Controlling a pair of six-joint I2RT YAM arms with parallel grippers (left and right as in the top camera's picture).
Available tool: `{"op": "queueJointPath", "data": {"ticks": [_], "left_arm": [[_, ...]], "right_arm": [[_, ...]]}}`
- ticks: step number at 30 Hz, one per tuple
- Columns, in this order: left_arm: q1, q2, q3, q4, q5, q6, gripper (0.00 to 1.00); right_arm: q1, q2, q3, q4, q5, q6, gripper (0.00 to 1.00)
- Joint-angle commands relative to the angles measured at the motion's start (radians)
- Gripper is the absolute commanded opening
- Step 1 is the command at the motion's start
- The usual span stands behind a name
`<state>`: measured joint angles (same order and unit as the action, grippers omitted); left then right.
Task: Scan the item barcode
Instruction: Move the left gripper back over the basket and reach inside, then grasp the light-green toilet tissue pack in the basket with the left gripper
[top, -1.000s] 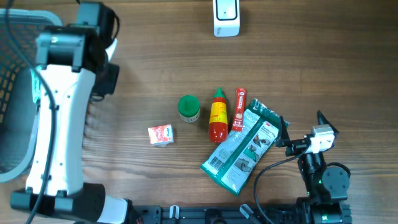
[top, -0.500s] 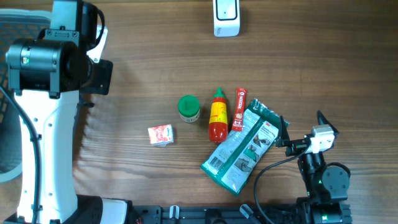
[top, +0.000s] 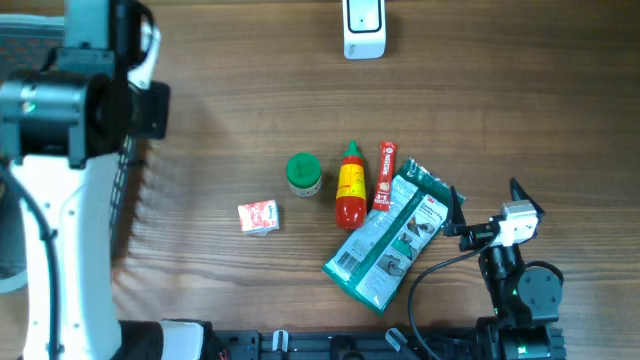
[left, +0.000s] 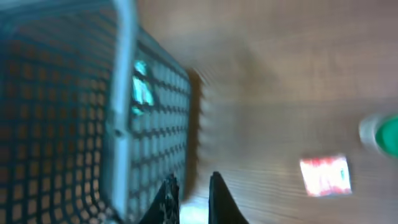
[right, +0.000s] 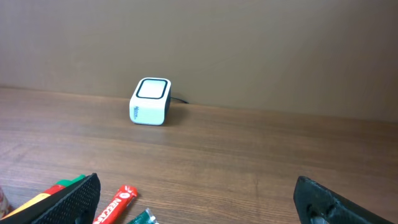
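A brown wooden table (top: 250, 100) seen from above. A large white left arm (top: 70, 200) runs down the table's left side, beside a teal mesh basket (left: 124, 93). The left wrist view is blurred. It shows the left gripper (left: 191, 183) above the table just beside the basket's wall, its jaws drawn almost together with nothing between them.

A green pouch (top: 385, 245) lies flat and slanted at centre right, with a white barcode patch facing up at its lower-left end. The right gripper (right: 196, 199) sits low at the table's right, just beside the pouch, jaws spread wide and empty.

A white scanner (top: 364, 28) stands at the far edge, well apart from the items. Left of the pouch lie a red tube (top: 385, 175), a red and yellow bottle (top: 349, 185), a green-lidded jar (top: 303, 173) and a small red and white packet (top: 258, 217).
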<state>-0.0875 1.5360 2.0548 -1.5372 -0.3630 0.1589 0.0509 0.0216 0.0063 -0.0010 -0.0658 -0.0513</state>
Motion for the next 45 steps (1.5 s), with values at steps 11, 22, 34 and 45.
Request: {"op": "queueJointPath", "data": {"ticks": [11,22,34,45], "left_arm": [[0.533,-0.092,0.012,0.269,0.052,-0.441,0.04],[0.734,0.148,0.006,0.242,0.217,-0.584,1.00],[0.730,0.481,0.006,0.336,0.220,-0.329,1.00],[0.735,0.575,-0.076,0.413,0.452,0.049,1.00]], "right_arm": [[0.005,-0.001,-0.001,0.002,0.015,-0.009,1.00],[0.005,-0.001,-0.001,0.002,0.014,-0.009,0.99],[0.005,0.001,-0.001,0.002,0.014,-0.009,1.00],[0.005,0.001,-0.001,0.002,0.014,-0.009,1.00]]}}
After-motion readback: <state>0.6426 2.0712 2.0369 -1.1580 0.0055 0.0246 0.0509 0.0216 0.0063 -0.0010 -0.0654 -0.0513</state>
